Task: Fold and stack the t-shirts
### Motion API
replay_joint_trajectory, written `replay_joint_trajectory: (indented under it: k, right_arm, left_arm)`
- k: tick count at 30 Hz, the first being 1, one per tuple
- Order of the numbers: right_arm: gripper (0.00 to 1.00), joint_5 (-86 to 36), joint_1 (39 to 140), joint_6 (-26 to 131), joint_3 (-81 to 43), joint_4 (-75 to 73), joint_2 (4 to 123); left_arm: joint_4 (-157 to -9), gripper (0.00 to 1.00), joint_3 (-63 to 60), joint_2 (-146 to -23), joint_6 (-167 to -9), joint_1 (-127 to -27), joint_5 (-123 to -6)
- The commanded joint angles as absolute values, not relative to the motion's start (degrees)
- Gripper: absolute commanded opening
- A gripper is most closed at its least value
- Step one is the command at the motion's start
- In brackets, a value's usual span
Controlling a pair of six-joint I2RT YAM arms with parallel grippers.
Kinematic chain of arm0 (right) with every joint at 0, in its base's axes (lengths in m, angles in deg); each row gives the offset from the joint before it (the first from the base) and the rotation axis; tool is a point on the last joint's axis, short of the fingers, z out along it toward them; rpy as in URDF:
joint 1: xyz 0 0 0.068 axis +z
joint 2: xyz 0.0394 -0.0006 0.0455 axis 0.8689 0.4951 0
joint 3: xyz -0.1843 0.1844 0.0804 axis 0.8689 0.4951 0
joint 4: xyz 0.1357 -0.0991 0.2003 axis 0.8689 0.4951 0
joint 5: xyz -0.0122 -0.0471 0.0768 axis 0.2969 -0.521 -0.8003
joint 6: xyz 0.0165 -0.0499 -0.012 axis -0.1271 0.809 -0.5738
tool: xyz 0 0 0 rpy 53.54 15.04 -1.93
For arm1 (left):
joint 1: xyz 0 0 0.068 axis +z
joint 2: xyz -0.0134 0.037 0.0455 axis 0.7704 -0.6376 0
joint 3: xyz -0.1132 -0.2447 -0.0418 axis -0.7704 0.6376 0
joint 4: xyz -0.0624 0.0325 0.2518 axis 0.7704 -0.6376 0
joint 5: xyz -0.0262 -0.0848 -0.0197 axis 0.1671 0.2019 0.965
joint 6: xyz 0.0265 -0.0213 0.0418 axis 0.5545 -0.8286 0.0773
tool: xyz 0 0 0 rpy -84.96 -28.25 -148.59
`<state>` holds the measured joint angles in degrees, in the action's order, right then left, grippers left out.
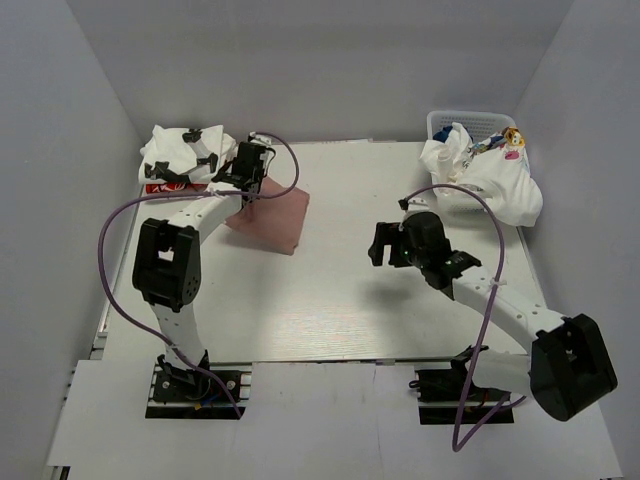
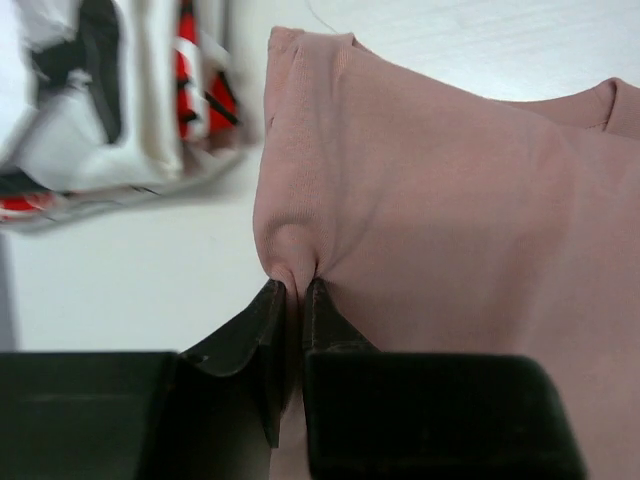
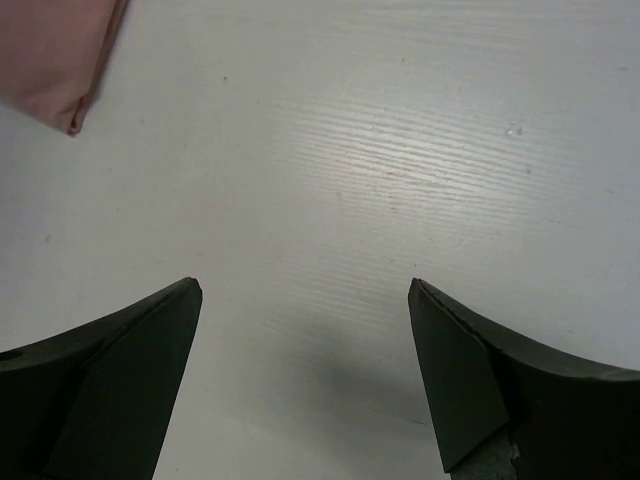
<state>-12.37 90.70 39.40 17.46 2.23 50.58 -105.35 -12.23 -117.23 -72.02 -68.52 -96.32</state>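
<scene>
A folded dusty-pink t-shirt hangs over the table at the back left. My left gripper is shut on a pinch of its edge, seen close in the left wrist view on the pink cloth. A stack of white t-shirts with black and red prints sits just left of it, also in the left wrist view. My right gripper hangs open and empty over bare table; a corner of the pink shirt shows at the top left there.
A white mesh basket at the back right holds crumpled tees, and a white one with a cartoon print spills over its front. Grey walls close in the table at the left, back and right.
</scene>
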Motion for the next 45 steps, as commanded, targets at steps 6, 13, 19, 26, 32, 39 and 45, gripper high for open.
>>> replay_joint_trajectory:
  k: [6, 13, 19, 26, 32, 39, 45]
  right_arm:
    - [0.9, -3.51, 90.47, 38.43, 23.67, -8.47, 41.69]
    - [0.9, 5.88, 90.56, 35.8, 28.33, -11.37, 34.32]
    - [0.9, 10.73, 90.47, 34.83, 30.62, -11.03, 27.54]
    - [0.9, 10.65, 90.47, 34.56, 29.39, -9.09, 26.21]
    - [0.9, 10.56, 90.65, 34.39, 28.25, -9.71, 28.76]
    - [0.9, 9.94, 90.47, 34.74, 26.49, -10.94, 32.53]
    - [0.9, 9.68, 90.56, 34.83, 24.47, -10.68, 35.79]
  left_arm:
    - [-99.72, 0.0, -21.54, -114.76, -58.1, -65.6, -103.52]
    - [-108.14, 0.0, -37.7, -120.03, -57.92, -63.23, -99.91]
    - [-109.13, 0.0, -44.74, -123.01, -56.69, -61.29, -99.03]
    - [-109.13, 0.0, -52.84, -126.27, -57.3, -57.69, -95.7]
    - [-105.45, 0.0, -53.2, -127.33, -59.85, -53.91, -96.39]
    - [-103.41, 0.0, -53.98, -129.78, -61.26, -47.15, -90.52]
    - [-103.42, 0.0, -56.27, -132.59, -61.97, -43.01, -81.72]
